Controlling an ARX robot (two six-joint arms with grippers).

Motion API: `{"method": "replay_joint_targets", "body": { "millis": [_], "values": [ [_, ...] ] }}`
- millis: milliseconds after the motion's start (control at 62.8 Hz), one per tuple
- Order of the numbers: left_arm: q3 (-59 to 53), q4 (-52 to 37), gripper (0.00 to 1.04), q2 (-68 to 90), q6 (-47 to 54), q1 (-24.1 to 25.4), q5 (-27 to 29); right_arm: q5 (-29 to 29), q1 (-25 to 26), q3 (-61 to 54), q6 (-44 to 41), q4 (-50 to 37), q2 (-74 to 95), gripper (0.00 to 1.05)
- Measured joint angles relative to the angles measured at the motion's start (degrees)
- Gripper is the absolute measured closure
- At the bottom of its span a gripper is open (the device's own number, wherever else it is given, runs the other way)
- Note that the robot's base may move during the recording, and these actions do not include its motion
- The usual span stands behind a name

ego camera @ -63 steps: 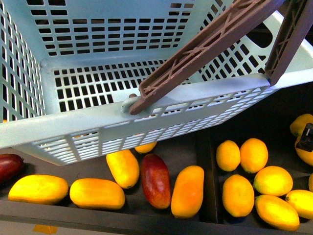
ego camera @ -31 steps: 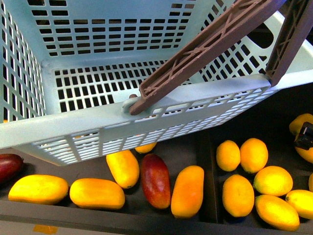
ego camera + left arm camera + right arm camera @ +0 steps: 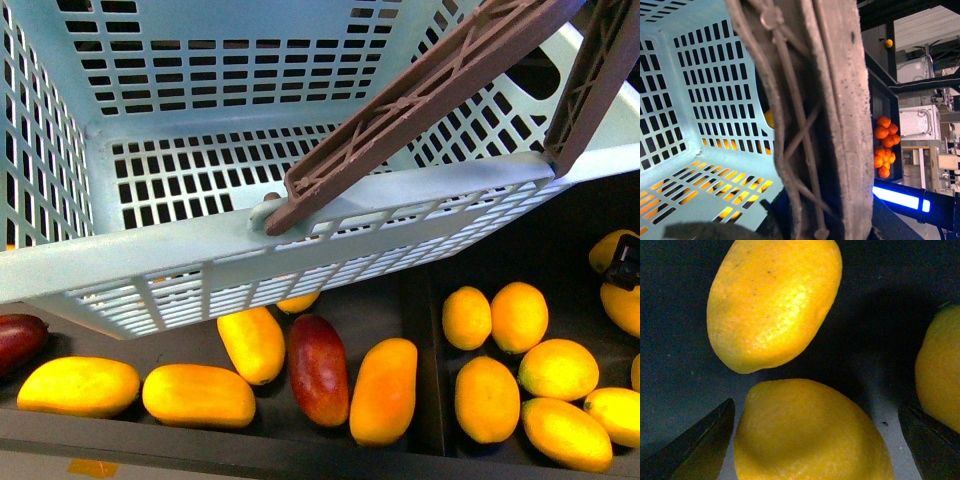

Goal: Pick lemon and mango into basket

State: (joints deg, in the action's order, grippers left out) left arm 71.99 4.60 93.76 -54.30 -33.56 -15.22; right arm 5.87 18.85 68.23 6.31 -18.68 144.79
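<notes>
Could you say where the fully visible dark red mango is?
The dark red mango lies lower centre in the front view, between a yellow mango and an orange mango.

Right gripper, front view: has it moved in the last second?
Yes. The right gripper has crept up the picture, away from the robot, baring more of the lemon below it at the right edge.

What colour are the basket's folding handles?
Brown handles, against the light-blue basket; clearest in the front view.

Black display shelf (image 3: 520, 250); white cabinet (image 3: 917, 122); glowing blue light strip (image 3: 895, 197).
</notes>
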Motion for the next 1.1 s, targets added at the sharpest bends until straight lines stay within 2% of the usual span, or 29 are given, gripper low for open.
{"method": "replay_joint_targets", "body": {
  "millis": [446, 573, 685, 923, 1099],
  "values": [
    [0.0, 0.0, 0.92, 0.0, 0.0, 0.0, 0.0, 1.5, -0.5, 1.1, -2.4, 2.7, 2.2, 0.09],
    [0.0, 0.0, 0.92, 0.0, 0.0, 0.0, 0.0, 1.4, -0.5, 1.1, -3.0, 2.7, 2.4, 0.24],
    [0.0, 0.0, 0.92, 0.0, 0.0, 0.0, 0.0, 1.5, -0.4, 1.1, -3.5, 2.9, 2.4, 0.29],
    [0.0, 0.0, 0.92, 0.0, 0.0, 0.0, 0.0, 3.2, 0.1, -1.5, -4.5, 2.0, 1.5, 0.31],
    [0.0, 0.0, 0.92, 0.0, 0.0, 0.0, 0.0, 6.6, 1.0, -8.1, -4.7, -1.6, -3.3, 0.31]
  ]
}}
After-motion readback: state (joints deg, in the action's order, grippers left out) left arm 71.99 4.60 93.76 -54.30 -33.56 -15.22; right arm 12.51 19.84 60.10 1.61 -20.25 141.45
